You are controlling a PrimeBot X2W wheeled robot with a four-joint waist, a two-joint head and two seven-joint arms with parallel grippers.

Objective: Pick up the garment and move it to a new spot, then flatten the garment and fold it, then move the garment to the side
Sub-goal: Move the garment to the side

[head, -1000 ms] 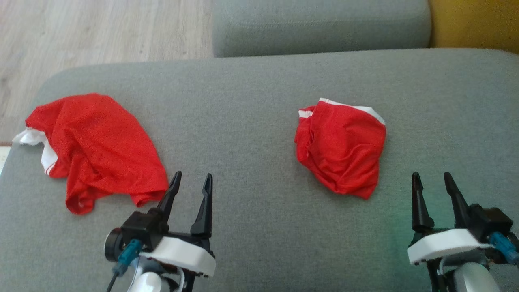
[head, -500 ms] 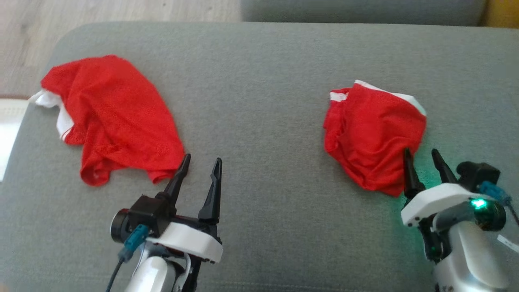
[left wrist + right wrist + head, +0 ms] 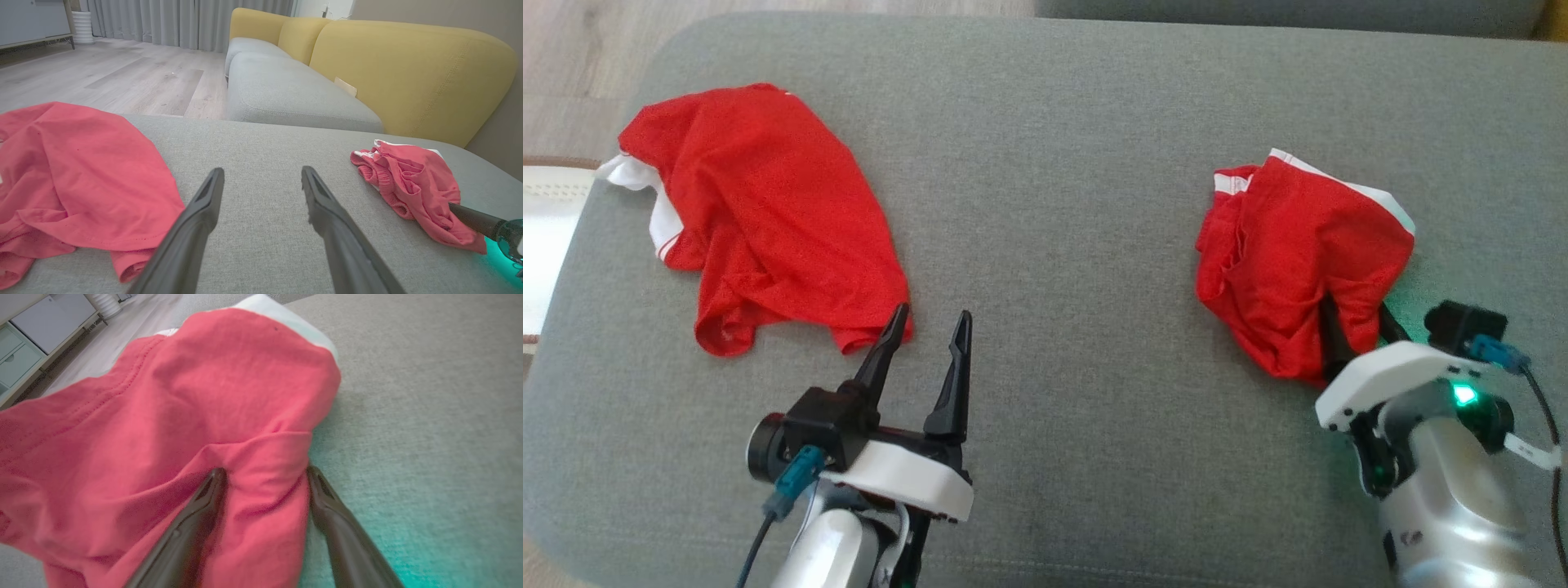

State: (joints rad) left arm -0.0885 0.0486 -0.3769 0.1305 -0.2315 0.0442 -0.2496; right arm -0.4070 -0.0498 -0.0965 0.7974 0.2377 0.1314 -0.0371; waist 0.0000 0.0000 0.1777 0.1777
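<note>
Big grey seat cushion (image 3: pixel 1054 163) takes up most of what I see from here. On the cushion's left end lies a loosely spread red shirt (image 3: pixel 768 220), its white trim at the cushion's left edge. Toward the cushion's right end sits the smaller crumpled red garment (image 3: pixel 1290 253), white band on its far side. That's the one being gone for, I'd say.

L gripper (image 3: pixel 933 314) hangs over the cushion's front-left part, fingers wide w/ nothing btwn them, tips just beside the shirt's hem. R gripper (image 3: pixel 265 473) is at the cushion's front-right. Its fingers (image 3: pixel 192 522) are spread wide, straddling a raised fold of the garment, not yet pinched.

To do the pick-up well: take a deep bite on that fold so thin cloth can't slip, close firmly, then lift straight up till it clears the cushion before carrying.
</note>
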